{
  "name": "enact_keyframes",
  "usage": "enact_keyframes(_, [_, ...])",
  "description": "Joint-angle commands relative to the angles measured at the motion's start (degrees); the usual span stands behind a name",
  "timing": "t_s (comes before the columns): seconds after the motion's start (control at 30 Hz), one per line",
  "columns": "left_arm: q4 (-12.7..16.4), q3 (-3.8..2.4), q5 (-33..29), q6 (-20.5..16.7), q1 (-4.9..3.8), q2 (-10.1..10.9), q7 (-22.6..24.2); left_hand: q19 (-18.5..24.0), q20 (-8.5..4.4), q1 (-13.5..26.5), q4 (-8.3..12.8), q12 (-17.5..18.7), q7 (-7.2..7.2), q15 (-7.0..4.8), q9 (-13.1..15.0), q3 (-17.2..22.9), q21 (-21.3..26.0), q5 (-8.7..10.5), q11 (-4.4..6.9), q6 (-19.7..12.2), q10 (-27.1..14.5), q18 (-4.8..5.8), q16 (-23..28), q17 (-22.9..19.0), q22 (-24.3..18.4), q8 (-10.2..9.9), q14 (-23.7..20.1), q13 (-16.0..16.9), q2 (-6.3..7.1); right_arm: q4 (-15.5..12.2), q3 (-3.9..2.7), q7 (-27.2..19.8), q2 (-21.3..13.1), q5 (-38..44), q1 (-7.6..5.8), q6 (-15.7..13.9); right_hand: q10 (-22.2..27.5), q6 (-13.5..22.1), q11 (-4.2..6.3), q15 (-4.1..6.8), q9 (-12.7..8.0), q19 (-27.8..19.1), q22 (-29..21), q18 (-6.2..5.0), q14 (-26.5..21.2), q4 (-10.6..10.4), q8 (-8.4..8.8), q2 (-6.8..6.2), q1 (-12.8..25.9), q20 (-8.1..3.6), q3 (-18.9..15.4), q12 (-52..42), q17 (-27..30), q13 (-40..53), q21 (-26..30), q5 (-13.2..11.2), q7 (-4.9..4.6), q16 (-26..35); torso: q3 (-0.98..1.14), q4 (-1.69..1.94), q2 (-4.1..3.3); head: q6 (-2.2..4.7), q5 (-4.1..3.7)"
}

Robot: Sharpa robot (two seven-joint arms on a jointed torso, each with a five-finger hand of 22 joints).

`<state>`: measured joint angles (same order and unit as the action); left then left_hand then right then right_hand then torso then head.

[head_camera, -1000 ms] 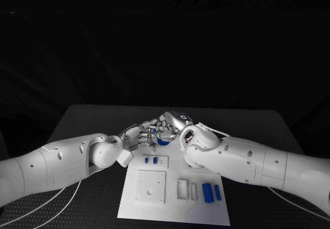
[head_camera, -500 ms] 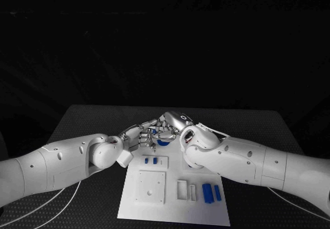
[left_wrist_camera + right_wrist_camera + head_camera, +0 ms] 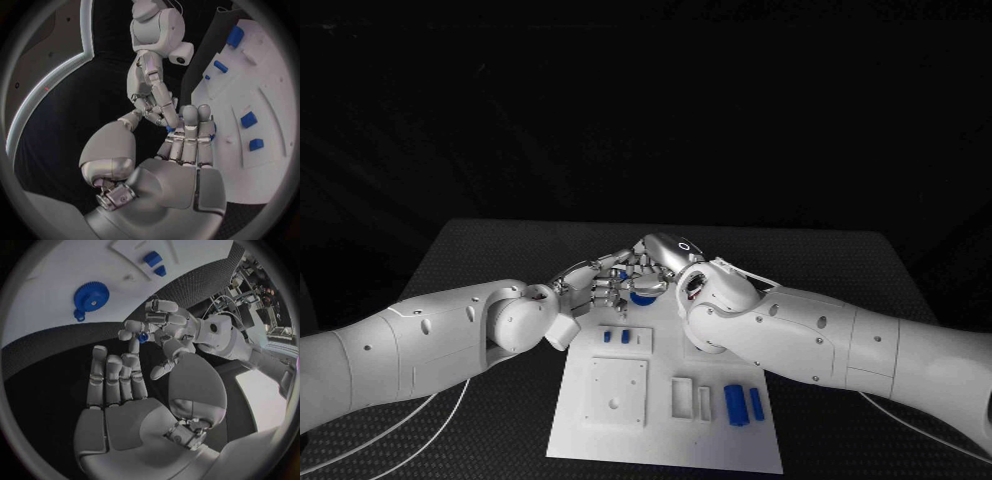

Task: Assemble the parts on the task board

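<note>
A small blue part (image 3: 142, 337) sits pinched at the fingertips of the left hand (image 3: 164, 333), raised over the dark table near the far end of the task board (image 3: 661, 440). It is tiny, rounded and mostly hidden by the fingers, so its exact shape cannot be told. The right hand (image 3: 119, 382) meets it from the other side, its fingers held straight and close together, one tip touching or just beside the part; whether it grips anything cannot be told. In the head view the two hands, left (image 3: 596, 283) and right (image 3: 668, 260), come together just beyond the board's far edge.

On the board a blue gear (image 3: 91, 296) lies flat near that far end, a small blue tab at its rim. Nearer the robot two small blue blocks (image 3: 617, 337) lie side by side, and two long blue pieces (image 3: 743, 403) lie upright beside a white slotted holder (image 3: 682, 395). A white square plate (image 3: 617, 391) takes up the board's left half.

The black table (image 3: 488, 250) stretches wide beyond the hands and to both sides of the board.
</note>
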<state>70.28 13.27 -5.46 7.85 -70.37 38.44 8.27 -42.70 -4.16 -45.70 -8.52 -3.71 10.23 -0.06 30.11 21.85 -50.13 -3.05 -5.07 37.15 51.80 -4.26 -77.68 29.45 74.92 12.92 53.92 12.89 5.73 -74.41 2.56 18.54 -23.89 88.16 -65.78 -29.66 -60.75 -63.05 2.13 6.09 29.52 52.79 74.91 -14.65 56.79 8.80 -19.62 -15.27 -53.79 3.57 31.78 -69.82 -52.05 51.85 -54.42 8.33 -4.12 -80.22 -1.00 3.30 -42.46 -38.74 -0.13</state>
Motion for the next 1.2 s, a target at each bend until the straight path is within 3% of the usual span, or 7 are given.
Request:
enact_keyframes(0.03, [0.3, -0.05, -0.01, 0.82, -0.05, -0.11, 0.49, -0.31, -1.37, -0.7, -0.06, -0.07, 0.34, 0.11, -0.01, -0.38, 0.3, 0.22, -1.35, 0.31, -0.88, -0.86, -0.05, -0.08, 0.25, 0.19, 0.47, -0.08, -0.1, 0.03, 0.0, 0.33, 0.06, 0.54, 0.05, 0.77, 0.1, -0.2, -0.01, 0.28, -0.01, -0.07, -0.08, -0.35, -0.25, 0.14, 0.26, 0.74, -2.59, -0.49, 2.35, 0.19, 0.09, 0.08, 0.04, -5.22, 0.08, -0.19, -0.03, 0.01, -0.01, -0.03, 0.03])
enact_keyframes(0.07, [0.3, -0.05, 0.04, 0.86, -0.05, -0.11, 0.5, -0.31, -1.37, -0.71, -0.06, -0.07, 0.34, 0.11, -0.01, -0.39, 0.31, 0.22, -1.35, 0.31, -0.87, -0.86, -0.05, -0.08, 0.25, 0.2, 0.47, -0.1, -0.11, 0.04, 0.0, 0.38, 0.08, 0.62, 0.05, 0.8, 0.01, -0.29, -0.05, 0.33, 0.01, 0.05, -0.18, -0.35, -0.2, -0.52, 0.28, 0.32, -3.28, -0.41, 3.93, 0.18, 0.1, 0.1, 0.06, -5.52, 0.07, -0.23, -0.02, 0.01, -0.01, -0.05, 0.06])
enact_keyframes(0.33, [0.47, -0.05, 0.21, 1.16, -0.05, -0.09, 0.53, -0.32, -1.37, -0.85, -0.01, -0.12, 0.28, 0.08, 0.01, -0.5, 0.36, 0.22, -1.32, 0.43, -0.73, -0.86, -0.06, -0.1, 0.26, 0.28, 0.49, -0.3, -0.26, 0.47, 0.0, 0.69, 0.33, 1.08, 0.05, 0.98, -0.23, -0.65, 0.18, 0.5, 0.26, 0.25, -0.15, -0.35, -0.09, 0.16, 0.07, 1.35, -7.38, -0.54, 8.23, 0.03, 0.08, 0.21, -0.21, -5.54, 0.29, -0.41, -0.01, -0.03, 0.0, -0.12, 0.03])
enact_keyframes(1.03, [0.56, -0.04, 0.37, 1.39, -0.05, -0.05, 0.36, -0.35, -1.42, -1.17, 0.17, -0.16, 0.13, -0.01, 0.02, -0.86, 0.46, 0.22, -1.22, 0.67, -0.38, -0.83, -0.07, -0.15, 0.3, 0.46, 0.52, -0.8, -0.45, 0.79, 0.0, 0.61, 0.4, 0.91, 0.08, 0.32, -0.33, -0.69, 0.11, 0.38, 0.39, 0.2, -0.12, -0.35, 0.0, -0.23, 0.18, 0.87, -8.07, -0.17, 11.9, 0.14, 0.21, 0.26, -0.47, -5.23, 0.23, -0.42, 0.03, -0.1, -0.01, -0.14, 0.03])
enact_keyframes(1.2, [0.49, -0.04, 0.37, 1.28, -0.05, 0.0, 0.37, -0.4, -1.43, -1.31, 0.25, -0.19, 0.22, 0.06, 0.02, -0.96, 0.48, 0.21, -1.31, 0.78, -0.19, -0.84, -0.1, -0.16, 0.32, 0.53, 0.55, -0.97, -0.58, 0.74, 0.0, -0.51, 0.23, 0.11, 0.09, -0.25, -0.43, -0.84, 0.04, 0.11, 0.38, 0.18, -0.1, -0.35, 0.11, 0.02, 0.29, 0.88, -8.12, 0.07, 13.98, 0.2, 0.28, 0.26, -0.61, -0.99, 0.13, -0.4, 0.04, -0.08, -0.01, -0.12, 0.01])
